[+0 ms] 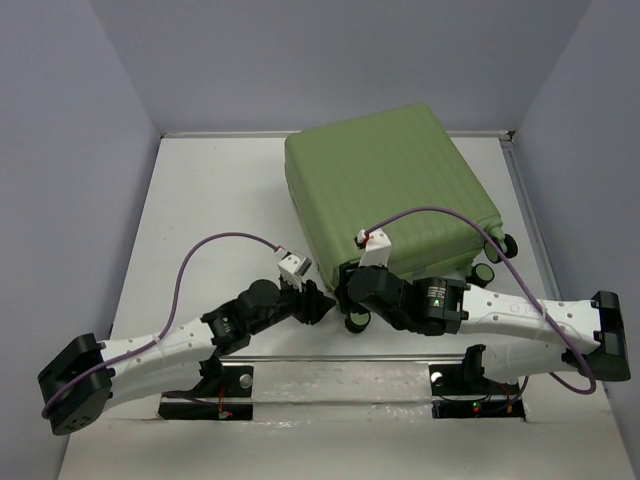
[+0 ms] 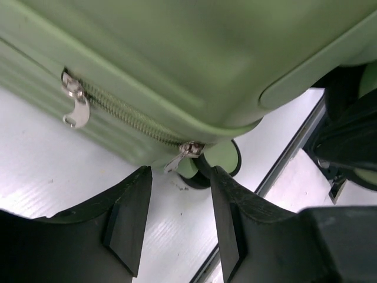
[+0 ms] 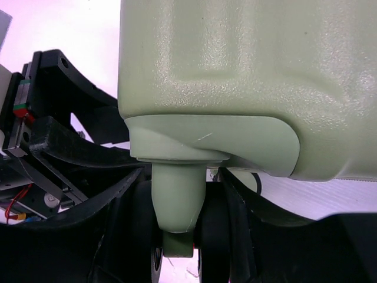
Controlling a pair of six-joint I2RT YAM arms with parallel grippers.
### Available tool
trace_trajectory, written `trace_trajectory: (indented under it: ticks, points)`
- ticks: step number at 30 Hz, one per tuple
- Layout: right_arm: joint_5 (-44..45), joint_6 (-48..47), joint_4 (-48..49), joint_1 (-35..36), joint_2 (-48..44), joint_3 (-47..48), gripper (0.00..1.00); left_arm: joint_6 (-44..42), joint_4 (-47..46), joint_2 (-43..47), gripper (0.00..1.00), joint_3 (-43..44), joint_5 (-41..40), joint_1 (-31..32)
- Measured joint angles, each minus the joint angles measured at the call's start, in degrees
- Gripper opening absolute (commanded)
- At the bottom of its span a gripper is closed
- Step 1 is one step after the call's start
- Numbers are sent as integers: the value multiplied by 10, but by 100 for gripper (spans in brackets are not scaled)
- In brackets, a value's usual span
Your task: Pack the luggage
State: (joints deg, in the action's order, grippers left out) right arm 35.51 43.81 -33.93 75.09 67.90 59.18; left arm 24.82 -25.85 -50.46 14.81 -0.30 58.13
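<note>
lying flat and zipped shut, ribbed shell up, the luggage (image 1: 390, 180) covers the worktop (image 1: 220, 200) from the middle of the top view out toward 12 and 1 o'clock, with one corner pointing back at 6 o'clock to the arm bases. two black wheels (image 1: 497, 257) stick out on its 4 o'clock side, and another caster (image 1: 356, 320) sits at the near corner. both arms reach in to that corner, the left tool (image 1: 318, 300) from 8 o'clock and the right tool (image 1: 352, 290) from 4 o'clock, their tips close together. in the left wrist view the left tool (image 2: 179, 177) is open and holds nothing. its fingers (image 2: 132, 212) stand apart below the shell, with bare worktop showing between them. the zip (image 2: 129, 121) runs along the seam of the luggage (image 2: 206, 53), with one metal pull (image 2: 185, 154) hanging just beyond the gap at 12 o'clock and a second pull (image 2: 75, 103) at 10 o'clock. in the right wrist view the right tool (image 3: 179, 194) straddles the green caster (image 3: 175, 200) under the luggage (image 3: 235, 76), one finger close on each side of the black wheels. whether it is gripping them or merely flanking them, i cannot tell.
</note>
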Motion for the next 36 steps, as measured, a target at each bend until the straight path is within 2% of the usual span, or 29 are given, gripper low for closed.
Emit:
trace_trajectory:
  ticks: [3,6,7,9,10,18,22,29,36]
  points:
    - [0,-1,1,0,0,0,7,-10,-11,-9,52,13,-6,0]
    - [0,-1,1,0,0,0,7,-23,-18,-22,43,27,-14,0]
    - [0,-1,1,0,0,-1,7,-26,-18,-24,32,29,-16,0]
    - [0,-1,1,0,0,-1,7,-31,-17,-29,17,29,-17,0]
    - [0,-2,1,0,0,-1,7,-34,-16,-30,6,29,-14,2]
    - [1,-5,4,0,-1,-4,7,-38,-3,-26,6,30,-24,12]
    - [0,-5,20,0,-8,-15,7,-33,33,-8,6,36,-64,13]
    - [-11,-5,42,0,-12,-26,7,9,104,-21,6,81,-145,-32]
    - [-4,-6,91,-3,22,-21,7,38,166,-65,6,136,-164,-70]
